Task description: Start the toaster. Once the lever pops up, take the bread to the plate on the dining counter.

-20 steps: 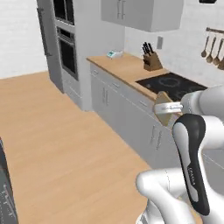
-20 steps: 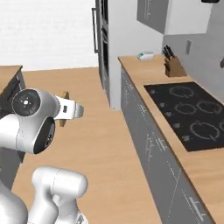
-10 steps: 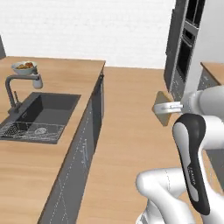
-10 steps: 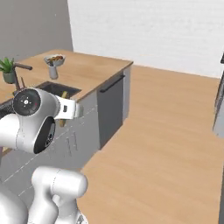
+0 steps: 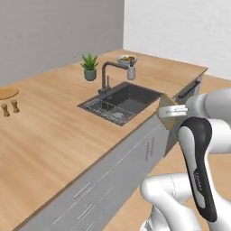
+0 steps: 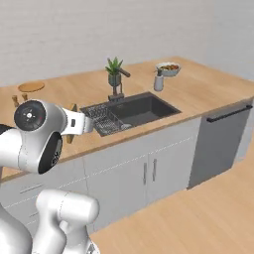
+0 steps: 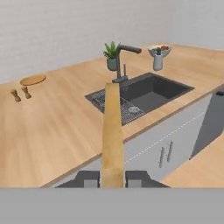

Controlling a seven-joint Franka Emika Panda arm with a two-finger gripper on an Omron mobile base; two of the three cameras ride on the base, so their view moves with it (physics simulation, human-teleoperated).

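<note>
My gripper (image 7: 113, 177) is shut on the bread (image 7: 112, 131), a thin tan slice seen edge-on between the two dark fingertips (image 7: 89, 178). In the left base view the bread (image 5: 168, 115) hangs off the gripper (image 5: 175, 111) at the front edge of the dining counter (image 5: 54, 135), just right of the sink. The round tan plate (image 5: 6, 93) lies far off at the counter's back left. It is small in the hand view too, where the plate (image 7: 33, 79) sits upper left. From the right base the plate (image 6: 31, 87) lies behind the arm. The toaster is out of view.
A dark sink (image 5: 122, 101) with a faucet (image 5: 108, 74) is set in the counter. Behind it stand a potted plant (image 5: 90, 66), a bowl (image 5: 127, 59) and a small bottle. Two shakers (image 5: 10, 108) stand near the plate. A dishwasher front (image 6: 221, 144) and open wood floor lie to the right.
The whole picture has swung round with the base, from the stovetop counter and ovens to the island counter with the sink. The bread stays clamped in the gripper throughout.
</note>
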